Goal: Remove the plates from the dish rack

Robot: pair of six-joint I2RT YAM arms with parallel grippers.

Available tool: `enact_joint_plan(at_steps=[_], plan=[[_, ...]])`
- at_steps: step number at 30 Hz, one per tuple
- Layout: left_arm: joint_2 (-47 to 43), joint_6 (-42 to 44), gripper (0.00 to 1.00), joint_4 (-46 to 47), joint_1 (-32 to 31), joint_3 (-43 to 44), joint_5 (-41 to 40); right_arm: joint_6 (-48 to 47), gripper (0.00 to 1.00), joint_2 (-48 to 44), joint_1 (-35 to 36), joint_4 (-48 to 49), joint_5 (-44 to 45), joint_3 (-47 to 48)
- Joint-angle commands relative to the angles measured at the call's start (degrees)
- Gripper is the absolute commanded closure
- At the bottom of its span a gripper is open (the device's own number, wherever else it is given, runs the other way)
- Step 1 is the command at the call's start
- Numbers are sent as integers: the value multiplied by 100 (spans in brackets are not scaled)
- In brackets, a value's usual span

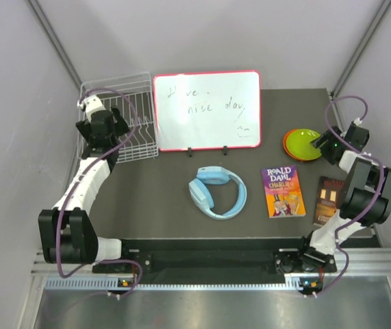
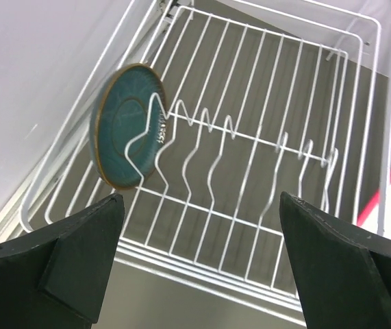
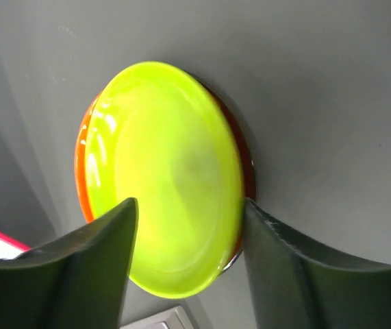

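Left gripper [image 2: 199, 205], jaws wide, is hovering over the white wire dish rack [image 2: 263, 140], whose upright round teal plate [image 2: 123, 123] in the end slot wants a rim pinch and a straight lift; right gripper [image 3: 188, 205] is hanging parted above the lime-green round plate [image 3: 168, 157].

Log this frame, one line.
left gripper: open, above dish rack | teal plate: upright in rack tines | right gripper: open over green plate, stacked on orange plate

Bright, soft and even from overhead; only faint shadows on the dark worktop [image 1: 161, 185]. Whitish glare streaks on the left rim of the lime plate [image 3: 174, 178]. Slightly smeared at the teal plate [image 2: 127, 127]; soft and out of focus at the near tool fingers [image 2: 65, 264] in both wrist views.
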Motion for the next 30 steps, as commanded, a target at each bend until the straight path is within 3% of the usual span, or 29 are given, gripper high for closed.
enact_joint_plan(at_steps=[1,3,9,16,22,25,30], plan=[[227,70,1,142,482,601,95,-219,30,-96,-32,-103,132,227],[350,78,1,115,606,751,86,-350,23,-210,-14,-305,438,280],[447,87,1,194,949,734,43,-632,21,-807,153,-1352,1565,526],[711,26,2,431,1239,559,-142,-702,21,-1992,512,-1493,1583,88],[904,26,8,1195,1283,93,41,-667,21,-2855,1620,-1362,1934,-502],[1089,-1,15,1301,1283,145,86,-650,21,-3023,1893,-1309,1961,-695],[1352,-62,14,1055,1292,295,-353,-772,20,-3076,2008,-1300,1996,-924]])
